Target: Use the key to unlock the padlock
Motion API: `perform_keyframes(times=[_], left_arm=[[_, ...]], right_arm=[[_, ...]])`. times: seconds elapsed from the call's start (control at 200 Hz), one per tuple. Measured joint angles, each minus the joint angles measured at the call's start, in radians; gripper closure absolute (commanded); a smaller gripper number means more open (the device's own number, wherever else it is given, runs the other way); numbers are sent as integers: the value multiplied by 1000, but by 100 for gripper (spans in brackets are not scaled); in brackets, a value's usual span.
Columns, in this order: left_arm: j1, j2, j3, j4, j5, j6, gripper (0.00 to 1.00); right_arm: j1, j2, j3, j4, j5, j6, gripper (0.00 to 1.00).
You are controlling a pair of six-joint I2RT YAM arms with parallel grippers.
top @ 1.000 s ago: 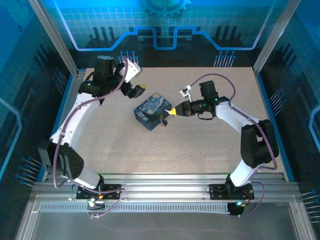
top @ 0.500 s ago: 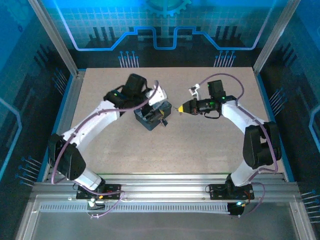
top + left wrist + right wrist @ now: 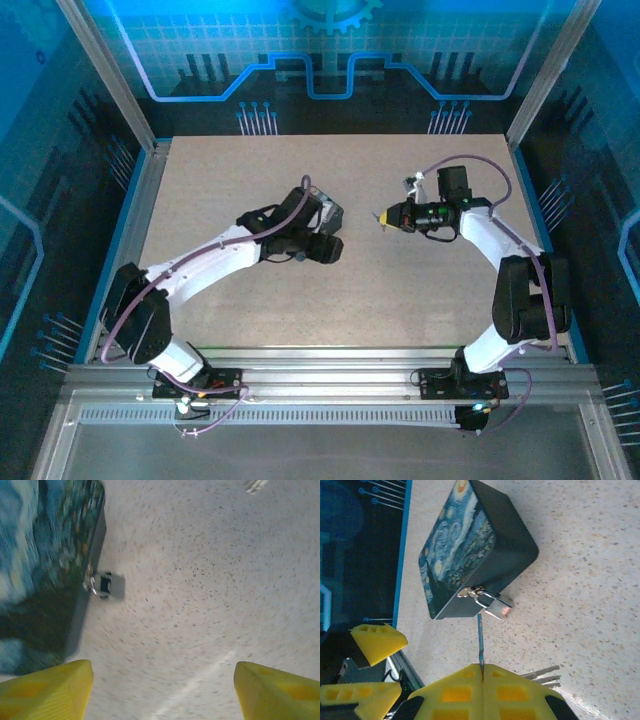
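The small silvery padlock (image 3: 497,606) hangs from the clasp of a dark blue swirl-patterned box (image 3: 470,545), its body lying on the table. My right gripper (image 3: 482,672) is shut on the thin key (image 3: 480,640), whose tip points at the padlock and stops a short way from it. In the top view the right gripper (image 3: 383,216) sits to the right of the box. My left gripper (image 3: 162,695) is open beside the box (image 3: 50,555), with the padlock (image 3: 105,585) ahead of its yellow fingers (image 3: 45,690) and only bare table between them.
The left arm (image 3: 220,255) reaches across the middle of the table and covers the box from above. The left gripper's yellow fingers (image 3: 377,640) show just left of the box in the right wrist view. Bare speckled tabletop (image 3: 400,300) lies in front of both grippers.
The left arm swung from the back left down over the box. The right gripper drew back to the right with the key, away from the padlock.
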Motion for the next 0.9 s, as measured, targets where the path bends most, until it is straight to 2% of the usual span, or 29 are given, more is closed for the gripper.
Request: perform_keyframes(times=[0.18, 0.25, 0.41, 0.59, 0.9], left_arm=[[-53, 148, 52, -27, -84, -415, 26], [-65, 224, 97, -44, -102, -533, 29], [-76, 350, 176, -74, -174, -705, 35], [-77, 406, 227, -113, -271, -804, 36], [-68, 534, 362, -124, -349, -841, 40]], right_arm=[[0, -27, -35, 9, 47, 32, 100], [0, -39, -46, 12, 64, 42, 100], [0, -48, -56, 18, 83, 51, 100], [-3, -48, -61, 25, 81, 50, 100], [-24, -42, -79, 47, 59, 50, 100]])
